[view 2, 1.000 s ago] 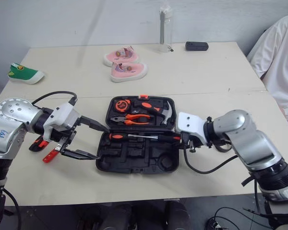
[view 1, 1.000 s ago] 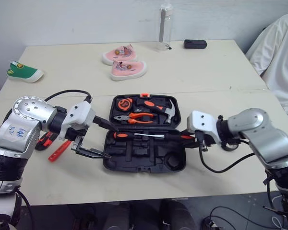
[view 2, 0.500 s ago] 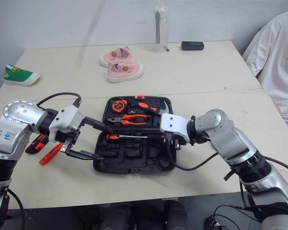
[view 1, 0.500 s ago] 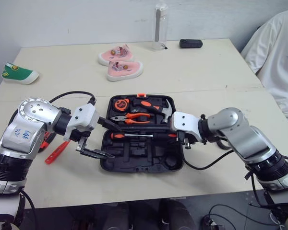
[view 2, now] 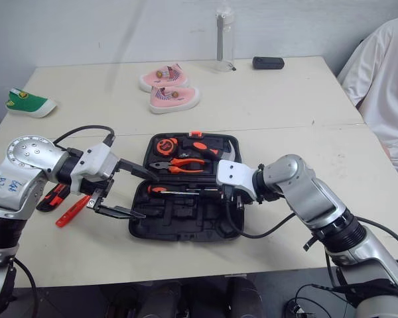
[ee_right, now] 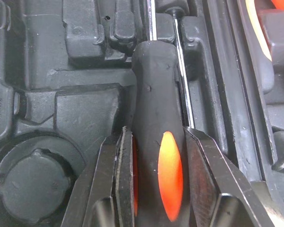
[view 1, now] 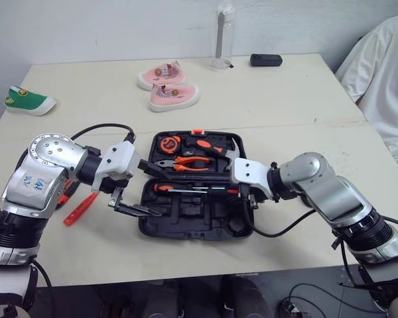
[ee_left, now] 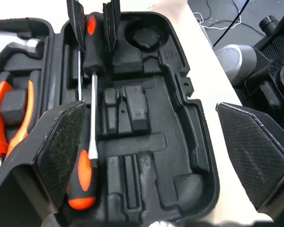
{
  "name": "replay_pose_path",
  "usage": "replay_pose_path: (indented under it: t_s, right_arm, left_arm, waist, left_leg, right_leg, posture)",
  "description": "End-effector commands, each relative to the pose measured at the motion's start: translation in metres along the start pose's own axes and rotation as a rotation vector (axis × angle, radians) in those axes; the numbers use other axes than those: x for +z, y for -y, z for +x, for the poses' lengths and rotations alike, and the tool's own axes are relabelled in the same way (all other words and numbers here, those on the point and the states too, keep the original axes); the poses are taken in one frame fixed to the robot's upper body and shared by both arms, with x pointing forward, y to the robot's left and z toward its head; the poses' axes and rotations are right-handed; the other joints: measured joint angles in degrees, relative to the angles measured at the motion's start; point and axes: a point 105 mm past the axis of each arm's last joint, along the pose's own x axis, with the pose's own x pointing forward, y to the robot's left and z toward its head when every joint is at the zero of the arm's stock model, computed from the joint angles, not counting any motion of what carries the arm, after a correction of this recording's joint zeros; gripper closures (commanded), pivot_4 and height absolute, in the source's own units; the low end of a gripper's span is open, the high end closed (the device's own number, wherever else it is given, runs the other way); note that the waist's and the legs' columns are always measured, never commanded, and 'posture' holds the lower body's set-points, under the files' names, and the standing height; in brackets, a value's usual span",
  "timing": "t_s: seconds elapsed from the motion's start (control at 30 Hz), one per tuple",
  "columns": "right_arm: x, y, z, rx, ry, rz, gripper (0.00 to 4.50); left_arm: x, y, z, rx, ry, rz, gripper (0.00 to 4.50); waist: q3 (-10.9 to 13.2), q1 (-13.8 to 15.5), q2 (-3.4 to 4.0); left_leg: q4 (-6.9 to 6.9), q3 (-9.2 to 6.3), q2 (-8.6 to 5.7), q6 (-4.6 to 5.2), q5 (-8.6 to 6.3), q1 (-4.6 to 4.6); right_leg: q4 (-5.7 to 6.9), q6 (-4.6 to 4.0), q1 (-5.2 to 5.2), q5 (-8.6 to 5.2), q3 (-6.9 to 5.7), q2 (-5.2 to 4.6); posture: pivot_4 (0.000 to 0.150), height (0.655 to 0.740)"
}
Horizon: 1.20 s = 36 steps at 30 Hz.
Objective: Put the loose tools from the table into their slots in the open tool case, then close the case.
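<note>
I am clamping my right gripper (ee_right: 157, 135) on the screwdriver (ee_right: 154, 80) lying in the tool case (view 1: 186, 222) (near half, beside the hinge); my left gripper (view 1: 148, 193) is hanging wide apart at its left edge.

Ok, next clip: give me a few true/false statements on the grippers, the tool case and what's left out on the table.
1. The right gripper is shut on the black-and-orange screwdriver. True.
2. The left gripper holds the orange-handled pliers. False: it is open and empty; the pliers sit in the black plastic tool case.
3. The tool case is closed. False: it lies open.
4. A red-handled tool lies loose on the beige table. True.
</note>
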Motion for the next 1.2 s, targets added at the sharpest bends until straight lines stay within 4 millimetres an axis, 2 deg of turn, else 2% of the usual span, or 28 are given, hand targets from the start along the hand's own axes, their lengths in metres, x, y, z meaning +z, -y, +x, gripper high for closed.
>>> replay_pose_path:
  t_s: [0.03, 0.93, 0.97, 1.03, 1.1, 1.13, 1.2]
  right_arm:
    - [0.013, -0.005, -0.004, 0.023, 0.036, -0.049, 3.43]
    - [0.011, -0.007, -0.007, -0.001, 0.027, -0.065, 3.43]
    - [0.014, -0.007, -0.009, 0.001, 0.039, -0.063, 2.39]
    - [0.024, -0.005, -0.016, 0.004, 0.093, -0.057, 1.51]
    - [0.039, -0.004, -0.023, 0.008, 0.178, -0.045, 0.39]
    - [0.044, -0.003, -0.025, 0.008, 0.214, -0.040, 0.04]
    - [0.050, 0.000, -0.026, -0.005, 0.283, -0.023, 0.04]
  left_arm:
    - [0.003, -0.003, -0.002, 0.012, -0.010, 0.034, 0.00]
    - [0.004, -0.006, 0.000, 0.008, -0.003, 0.063, 0.00]
    - [0.005, -0.007, 0.000, 0.011, -0.001, 0.066, 0.00]
    - [0.007, -0.007, 0.000, 0.016, 0.006, 0.066, 0.00]
    - [0.009, -0.008, -0.001, 0.020, 0.013, 0.063, 0.00]
    - [0.009, -0.008, -0.001, 0.021, 0.013, 0.063, 0.00]
    - [0.008, -0.008, -0.001, 0.025, 0.015, 0.060, 0.00]
  waist:
    - [0.00, -0.01, 0.00]
    - [0.00, 0.02, 0.00]
    - [0.00, 0.03, 0.00]
    - [0.00, 0.03, 0.00]
    - [0.00, 0.03, 0.00]
    - [0.00, 0.02, -0.01]
    - [0.00, 0.02, -0.01]
  left_leg:
    - [0.00, 0.00, 0.00, 0.00, 0.00, 0.00]
    - [0.00, 0.00, 0.00, 0.00, 0.00, 0.00]
    - [0.00, 0.00, 0.00, 0.00, 0.00, 0.00]
    - [0.00, 0.00, 0.00, 0.00, 0.00, 0.00]
    - [0.00, 0.00, 0.00, 0.00, 0.00, 0.00]
    - [0.00, -0.01, 0.00, 0.00, 0.00, 0.00]
    - [0.00, -0.01, 0.00, 0.00, 0.00, 0.00]
  right_leg:
    - [0.00, 0.00, 0.00, 0.00, 0.00, 0.00]
    - [0.01, 0.00, 0.00, 0.00, -0.01, 0.00]
    - [0.01, 0.00, 0.00, 0.00, -0.01, 0.00]
    - [0.00, 0.00, 0.00, 0.00, -0.01, 0.00]
    - [0.01, 0.00, 0.00, 0.00, -0.01, 0.00]
    - [0.01, 0.00, 0.00, 0.00, -0.01, 0.00]
    - [0.01, 0.00, 0.00, 0.00, -0.01, 0.00]
  posture:
    - [0.150, 0.7316]
    - [0.150, 0.7316]
    - [0.150, 0.7316]
    - [0.150, 0.7316]
    - [0.150, 0.7316]
    - [0.150, 0.7316]
    - [0.150, 0.7316]
